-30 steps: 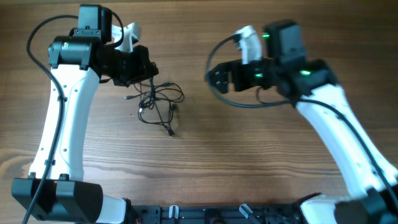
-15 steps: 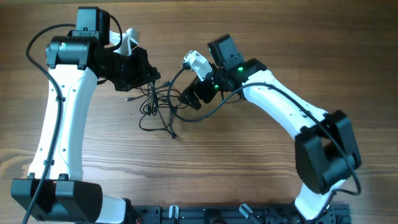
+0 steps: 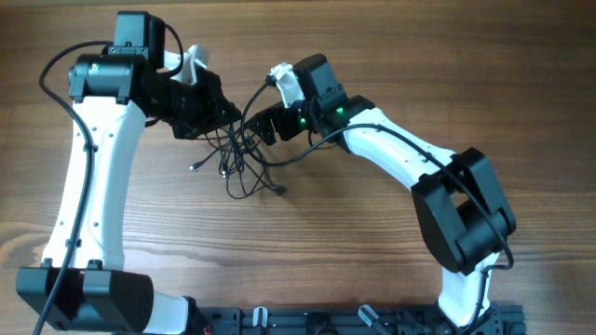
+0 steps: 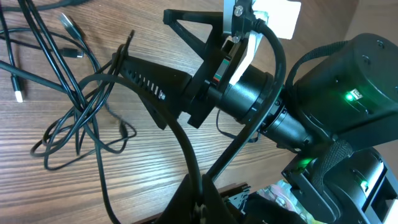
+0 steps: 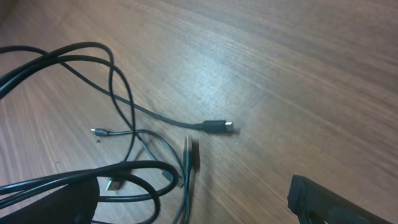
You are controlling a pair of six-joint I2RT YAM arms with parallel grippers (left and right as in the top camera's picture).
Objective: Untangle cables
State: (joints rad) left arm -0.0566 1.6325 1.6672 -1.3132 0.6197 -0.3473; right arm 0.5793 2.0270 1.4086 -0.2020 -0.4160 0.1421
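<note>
Cables (image 3: 244, 166) tangled on wooden table (image 3: 372, 270), between both hands. Left hand (image 3: 223, 115) clamped tight on one strand at bundle's upper edge. Right hand (image 3: 255, 127) spread wide at tangle, strands draped over one jaw, nothing gripped.

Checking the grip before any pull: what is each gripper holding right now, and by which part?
The left gripper is shut on one strand of the cables, along the cord, not at a plug. The right gripper is open, holding nothing.
</note>
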